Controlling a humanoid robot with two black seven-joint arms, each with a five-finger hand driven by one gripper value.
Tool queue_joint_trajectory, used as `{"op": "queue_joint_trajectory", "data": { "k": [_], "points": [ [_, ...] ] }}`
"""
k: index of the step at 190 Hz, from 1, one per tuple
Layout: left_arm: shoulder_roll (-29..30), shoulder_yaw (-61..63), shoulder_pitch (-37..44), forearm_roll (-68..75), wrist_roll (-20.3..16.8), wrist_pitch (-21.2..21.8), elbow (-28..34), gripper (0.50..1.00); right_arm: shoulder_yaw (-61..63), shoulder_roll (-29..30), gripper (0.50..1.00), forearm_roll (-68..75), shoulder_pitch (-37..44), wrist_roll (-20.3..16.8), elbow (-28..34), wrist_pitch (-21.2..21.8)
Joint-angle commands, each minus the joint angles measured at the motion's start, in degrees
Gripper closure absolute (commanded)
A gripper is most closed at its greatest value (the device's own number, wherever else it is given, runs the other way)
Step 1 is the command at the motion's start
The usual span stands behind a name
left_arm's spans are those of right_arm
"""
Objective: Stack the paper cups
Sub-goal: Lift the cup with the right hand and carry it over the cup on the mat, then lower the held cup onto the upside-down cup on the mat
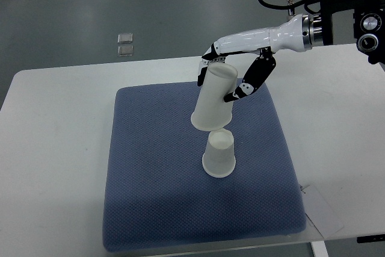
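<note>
Right hand [224, 77] reaches in over the far part of the mat [150, 197], which lies on the bench [54, 124]. Held cup [213, 99] hangs upside down, tilted, just below the hand. Standing cup [219, 154], also inverted, sits on the mat directly nearer, under the held cup's rim.
</note>
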Motion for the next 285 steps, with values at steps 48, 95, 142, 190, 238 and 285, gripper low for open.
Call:
{"op": "queue_joint_trajectory", "data": {
  "k": [48,95,142,190,238,285],
  "points": [
    [0.0,0.0,0.0,0.02,0.0,0.0,0.0,0.5,-0.71,0.8,1.0,-2.68,-1.55,0.01,0.68,-0.2],
    [0.0,0.0,0.0,-0.07,0.0,0.0,0.0,0.5,-1.06,0.8,1.0,-2.94,-2.34,0.01,0.68,-1.87],
    [0.0,0.0,0.0,0.02,0.0,0.0,0.0,0.5,-2.2,0.27,1.0,-3.2,-2.43,0.1,0.59,-2.04],
    [0.0,0.0,0.0,0.02,0.0,0.0,0.0,0.5,-2.64,0.01,1.0,-3.2,-2.78,0.19,0.59,-2.04],
    [0.0,0.0,0.0,-0.07,0.0,0.0,0.0,0.5,-2.64,0.01,1.0,-3.2,-3.4,0.19,0.59,-2.13],
    [0.0,0.0,0.0,-0.07,0.0,0.0,0.0,0.5,-4.05,0.01,1.0,-3.2,-4.28,0.19,0.59,-4.41]
  ]
}}
